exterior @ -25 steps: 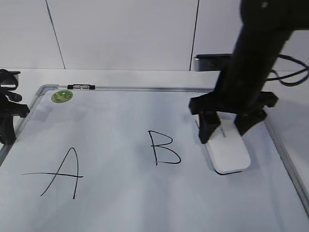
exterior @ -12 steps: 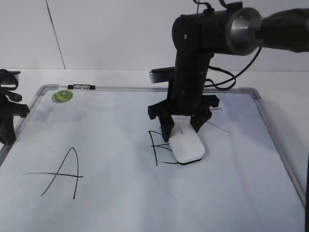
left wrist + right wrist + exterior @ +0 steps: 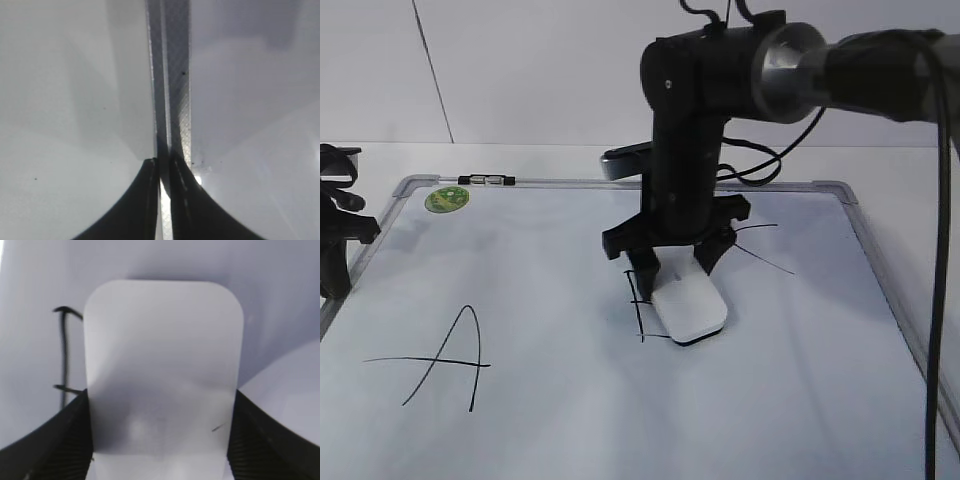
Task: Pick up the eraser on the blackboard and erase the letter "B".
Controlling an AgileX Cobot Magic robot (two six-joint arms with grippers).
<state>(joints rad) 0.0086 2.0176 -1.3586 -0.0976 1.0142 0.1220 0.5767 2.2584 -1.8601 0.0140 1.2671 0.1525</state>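
1. Blackboard (image 3: 570, 420): white, silver-framed, flat on pale table.
2. Right gripper (image 3: 675, 270): clamped on eraser (image 3: 690, 308), pressed over letter "B" (image 3: 638, 305), stem showing.
3. Left gripper (image 3: 165, 200): closed, empty, at frame's edge.

light: even, bright, diffuse from above | shadows: soft grey beneath my right gripper (image 3: 675, 268) on the blackboard (image 3: 520, 420) | focus: both my wrist views blurred, exterior sharper | glare: small spot on the frame edge in my left wrist view

matte black right arm (image 3: 685, 130), chunky silver-grey joint band, thin black cables looping off it, black ribbed fingers (image 3: 55, 450)
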